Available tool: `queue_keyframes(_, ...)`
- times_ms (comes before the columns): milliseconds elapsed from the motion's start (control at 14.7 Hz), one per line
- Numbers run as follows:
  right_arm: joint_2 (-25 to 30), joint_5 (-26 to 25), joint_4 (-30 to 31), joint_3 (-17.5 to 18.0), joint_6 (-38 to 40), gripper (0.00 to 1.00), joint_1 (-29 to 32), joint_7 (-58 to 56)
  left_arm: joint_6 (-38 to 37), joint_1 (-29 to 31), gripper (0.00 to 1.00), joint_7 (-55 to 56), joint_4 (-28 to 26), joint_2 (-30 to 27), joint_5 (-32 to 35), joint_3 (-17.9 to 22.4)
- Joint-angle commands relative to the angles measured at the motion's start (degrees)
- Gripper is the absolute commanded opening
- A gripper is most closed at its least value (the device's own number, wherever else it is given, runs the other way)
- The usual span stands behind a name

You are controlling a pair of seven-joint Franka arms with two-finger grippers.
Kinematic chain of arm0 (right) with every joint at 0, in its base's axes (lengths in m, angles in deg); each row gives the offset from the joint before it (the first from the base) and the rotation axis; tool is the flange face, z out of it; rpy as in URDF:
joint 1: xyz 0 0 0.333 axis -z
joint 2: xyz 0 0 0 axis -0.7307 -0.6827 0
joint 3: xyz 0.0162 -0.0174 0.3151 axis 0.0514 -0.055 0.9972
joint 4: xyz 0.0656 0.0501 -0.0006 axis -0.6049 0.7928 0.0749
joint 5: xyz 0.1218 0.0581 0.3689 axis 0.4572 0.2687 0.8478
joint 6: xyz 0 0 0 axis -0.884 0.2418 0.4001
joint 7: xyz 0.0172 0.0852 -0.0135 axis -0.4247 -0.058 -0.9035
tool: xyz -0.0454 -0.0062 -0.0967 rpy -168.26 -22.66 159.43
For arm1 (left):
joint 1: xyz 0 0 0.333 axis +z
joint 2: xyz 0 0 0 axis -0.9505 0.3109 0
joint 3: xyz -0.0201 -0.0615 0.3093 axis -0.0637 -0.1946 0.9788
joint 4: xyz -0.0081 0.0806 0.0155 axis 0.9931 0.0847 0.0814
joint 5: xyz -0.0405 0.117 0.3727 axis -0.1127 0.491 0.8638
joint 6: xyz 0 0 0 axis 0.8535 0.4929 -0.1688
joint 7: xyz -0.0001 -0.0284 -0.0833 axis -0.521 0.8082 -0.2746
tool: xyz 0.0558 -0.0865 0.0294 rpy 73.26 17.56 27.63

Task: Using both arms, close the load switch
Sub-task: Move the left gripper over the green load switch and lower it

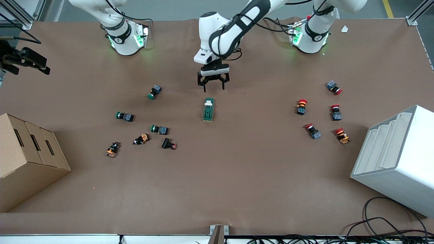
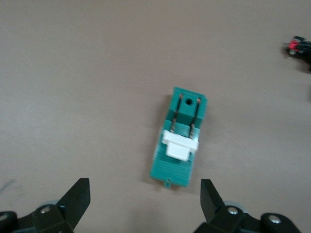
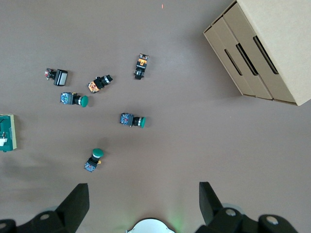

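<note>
Our left gripper [image 1: 214, 86] hovers over the table [image 1: 237, 176] by the load switch [image 1: 208, 109], jaws spread wide, holding nothing. Our right gripper [image 3: 141, 204], high up, is equally spread, empty. The switch lies mid-table, long axis running toward the robots, white lever [image 2: 180, 145] at that end.

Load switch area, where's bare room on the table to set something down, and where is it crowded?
The broad strip nearer the front camera than the load switch, between the cardboard box and white bin, is bare. Crowded: the green push-buttons toward the right arm's end, the red push-buttons toward the left arm's end.
</note>
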Motion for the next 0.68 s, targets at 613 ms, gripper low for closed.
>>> queue_keyframes(613,-9.12,0.05,-1.27,-0.04,-3.29,1.0,-0.51,2.47,-12.21,-5.97,1.0,12.21,3.15,10.46,26.0,0.47)
